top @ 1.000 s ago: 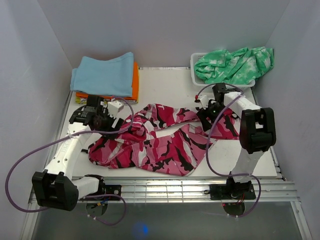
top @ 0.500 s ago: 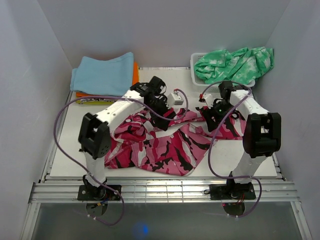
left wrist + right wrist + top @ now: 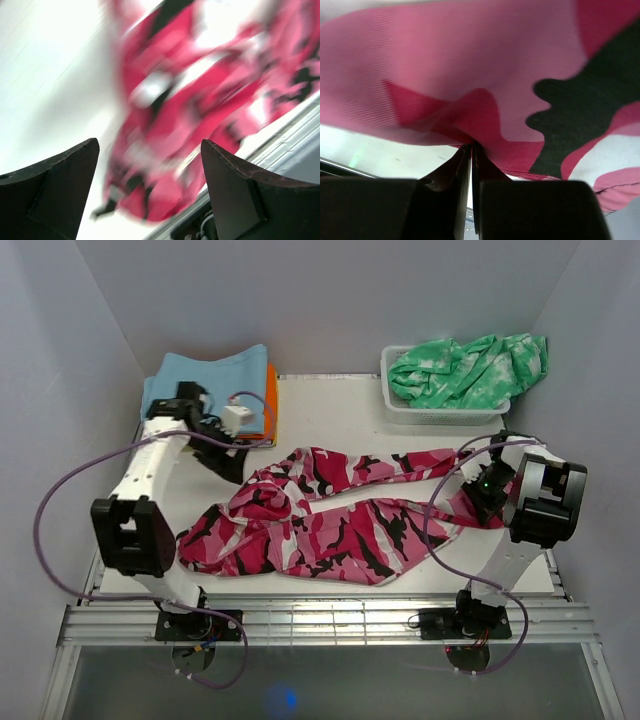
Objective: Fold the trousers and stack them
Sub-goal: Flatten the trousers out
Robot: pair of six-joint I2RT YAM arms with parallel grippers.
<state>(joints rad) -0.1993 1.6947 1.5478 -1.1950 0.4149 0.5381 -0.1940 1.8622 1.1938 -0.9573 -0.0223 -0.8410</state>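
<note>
The pink camouflage trousers (image 3: 330,530) lie spread across the white table (image 3: 340,410), crumpled at the left and with the legs stretched toward the right. My right gripper (image 3: 478,502) sits at their right end. In the right wrist view its jaws (image 3: 471,146) are shut, pinching a fold of the trousers' fabric (image 3: 485,65). My left gripper (image 3: 232,468) hovers just off the trousers' back left corner, near the folded stack. It stands open (image 3: 149,145) with nothing between its fingers, and the trousers (image 3: 200,100) show blurred beyond them.
A stack of folded clothes (image 3: 205,385), light blue on top with orange beneath, lies at the back left. A white basket (image 3: 440,415) holding a green tie-dye garment (image 3: 465,375) stands at the back right. Walls close in on three sides.
My left arm has swung from over the trousers' middle to the back left. The right gripper moved right and shut on the fabric, drawing the legs out to the right.
</note>
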